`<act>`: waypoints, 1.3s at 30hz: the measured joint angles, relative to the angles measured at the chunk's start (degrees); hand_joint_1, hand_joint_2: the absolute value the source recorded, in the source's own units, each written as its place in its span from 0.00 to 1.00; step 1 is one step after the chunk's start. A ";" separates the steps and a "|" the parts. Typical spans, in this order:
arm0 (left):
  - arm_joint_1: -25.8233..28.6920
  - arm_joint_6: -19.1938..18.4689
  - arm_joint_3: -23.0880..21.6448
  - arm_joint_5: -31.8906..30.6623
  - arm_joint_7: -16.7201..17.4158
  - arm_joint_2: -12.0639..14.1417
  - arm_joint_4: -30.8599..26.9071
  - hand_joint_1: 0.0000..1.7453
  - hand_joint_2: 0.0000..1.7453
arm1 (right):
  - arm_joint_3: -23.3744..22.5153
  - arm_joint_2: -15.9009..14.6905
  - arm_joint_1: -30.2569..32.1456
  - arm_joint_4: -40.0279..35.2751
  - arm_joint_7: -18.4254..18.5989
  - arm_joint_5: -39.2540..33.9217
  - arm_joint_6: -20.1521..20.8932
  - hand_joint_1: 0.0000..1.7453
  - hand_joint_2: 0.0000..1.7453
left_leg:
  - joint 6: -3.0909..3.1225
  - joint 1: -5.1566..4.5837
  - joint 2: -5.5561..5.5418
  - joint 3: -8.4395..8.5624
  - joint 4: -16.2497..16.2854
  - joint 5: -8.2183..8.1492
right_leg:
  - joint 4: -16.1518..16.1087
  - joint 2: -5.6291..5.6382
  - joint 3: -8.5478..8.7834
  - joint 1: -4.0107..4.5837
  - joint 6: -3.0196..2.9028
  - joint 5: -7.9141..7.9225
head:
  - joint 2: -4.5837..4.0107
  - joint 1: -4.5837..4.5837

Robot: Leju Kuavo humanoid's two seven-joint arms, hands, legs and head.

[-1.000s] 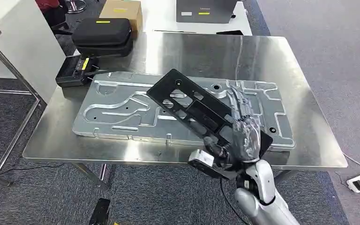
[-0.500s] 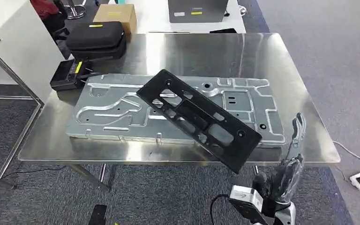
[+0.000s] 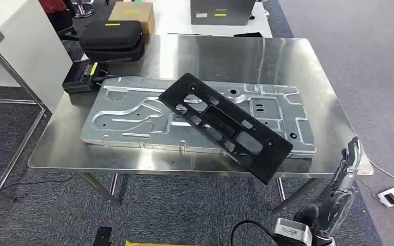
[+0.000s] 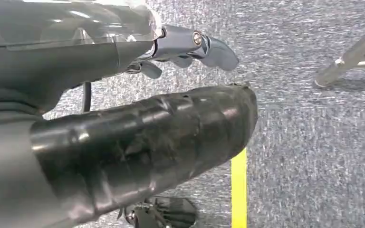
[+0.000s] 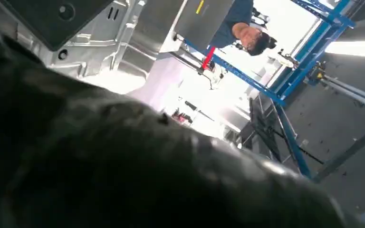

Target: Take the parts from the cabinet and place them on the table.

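A long black plastic panel with rectangular cut-outs (image 3: 224, 125) lies slantwise on top of a large flat silver metal plate with raised channels and ribs (image 3: 133, 115), its near end jutting past the plate and over the front edge of the shiny stainless-steel table (image 3: 297, 66). Plate and panel both rest on the tabletop, and no hand touches them.

The right hand (image 3: 342, 187) hangs below the table's near right corner, holding nothing, its dark fingers (image 3: 350, 156) stretched out and apart. In the left wrist view the left hand (image 4: 142, 137) is over grey carpet (image 4: 313, 142) with a yellow floor line (image 4: 239, 190); nothing seems to be in it, but the fingers are too hidden to say how they lie.

At the table's far left stand a black zipped fabric case (image 3: 111, 37) and a small black box with a yellow label (image 3: 82, 78). Behind them is a brown cardboard box (image 3: 132, 11).
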 joint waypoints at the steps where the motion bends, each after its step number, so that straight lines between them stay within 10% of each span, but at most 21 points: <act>1: 0.07 0.02 0.13 0.09 0.00 -0.02 0.00 0.00 0.00 | -0.07 0.00 0.24 0.00 0.00 -0.04 0.00 0.00 0.00 | -0.05 -0.04 0.09 -0.39 0.06 0.19 | 4.59 0.00 -1.74 -0.10 0.23 -2.04 | 0.00 -0.04; 3: 0.19 0.02 0.35 0.11 0.00 -0.02 0.00 0.00 0.00 | -0.31 0.02 0.63 0.00 -0.02 -0.11 0.00 0.00 0.00 | -0.14 -0.03 0.18 -1.04 0.32 0.47 | 7.10 -0.02 -2.05 -0.29 0.43 -2.22 | 0.00 -0.04; 6: 0.21 0.07 0.68 0.15 -0.02 -0.09 0.00 0.00 0.00 | -0.66 0.07 0.89 -0.13 -0.04 -0.79 0.00 0.00 0.00 | -0.48 0.02 0.15 -1.54 0.81 0.68 | -6.82 -0.10 6.64 -0.56 0.14 3.75 | 0.00 -0.02; 7: 0.22 0.09 0.72 0.17 -0.04 -0.09 0.00 0.00 0.00 | -0.68 0.07 0.87 -0.26 -0.09 -0.92 0.00 0.00 0.00 | -0.71 -0.05 0.15 -1.63 0.91 0.79 | -10.63 -0.08 8.48 -0.50 -0.15 3.31 | 0.00 -0.02; 12: 0.34 0.15 0.81 0.35 -0.28 -0.09 0.00 0.00 0.00 | -1.22 0.35 1.83 -0.55 -0.74 -1.46 0.00 0.00 0.00 | -2.61 -0.23 0.09 -2.03 0.92 1.40 | -11.44 -0.09 7.84 -0.40 -2.10 4.98 | 0.00 -0.04; 17: 0.59 0.31 1.05 0.44 -0.44 -0.09 0.00 0.00 0.00 | -2.56 1.18 3.05 -0.83 -1.11 -2.27 0.00 0.00 0.00 | -3.26 0.01 0.06 -7.98 17.30 -9.51 | -11.27 -0.51 5.71 0.04 -3.22 6.44 | 0.00 -0.22; 19: 0.80 0.31 1.16 0.50 -0.44 -0.09 0.00 0.00 0.00 | -2.93 1.25 3.34 -0.83 -1.18 -2.47 0.00 0.00 0.00 | -3.15 0.01 0.06 -6.05 15.80 -7.97 | -10.70 -0.47 4.76 0.10 -3.12 6.71 | 0.00 -0.24; 22: 0.67 0.31 1.18 0.52 -0.55 -0.07 0.00 0.00 0.00 | -3.76 1.44 3.85 -0.83 -1.40 -2.73 0.00 0.00 0.00 | -2.27 -0.08 0.02 2.81 1.29 -3.63 | -9.84 -0.48 4.20 0.12 -2.82 6.90 | 0.00 -0.24; 27: 0.80 0.39 1.44 0.87 -0.70 -0.04 0.00 0.00 0.00 | -4.72 1.73 4.26 -0.83 -1.51 -3.10 0.00 0.00 0.00 | -1.03 -0.21 0.05 2.16 0.01 -2.25 | -10.10 -0.45 3.83 0.62 -0.90 8.15 | -0.02 -0.17; 31: 0.66 0.42 1.64 0.87 -0.76 -0.11 0.00 0.00 0.00 | -5.44 1.73 4.63 -0.83 -1.51 -3.13 -0.02 0.00 0.00 | 0.08 -0.01 0.50 0.86 -0.40 -0.60 | 1.77 -0.14 -0.72 -0.09 0.12 -1.11 | 0.00 -0.11; 33: 0.72 0.44 1.77 0.87 -0.77 -0.11 0.00 0.00 0.00 | -5.73 1.73 4.93 -0.81 -1.51 -3.28 -0.02 0.00 0.00 | -0.01 -0.03 0.53 -0.04 -0.21 -0.09 | 7.25 -0.16 -2.09 -0.31 0.49 -3.03 | 0.00 -0.11; 37: 0.69 0.48 2.05 0.83 -0.76 -0.11 0.00 0.00 0.00 | -6.21 1.73 4.98 -0.81 -1.68 -3.98 -0.02 0.00 0.00 | -0.42 0.04 0.45 -1.00 0.78 0.25 | -9.22 -0.19 8.77 -0.88 0.39 3.65 | 0.00 -0.09; 39: 0.64 0.50 2.10 0.83 -0.79 -0.11 0.00 0.00 0.00 | -6.23 1.73 5.08 -0.85 -1.73 -4.06 -0.02 0.00 0.00 | -1.26 -0.31 0.41 -1.48 1.12 0.55 | -11.02 -0.05 8.88 -0.34 -0.32 3.28 | 0.00 -0.13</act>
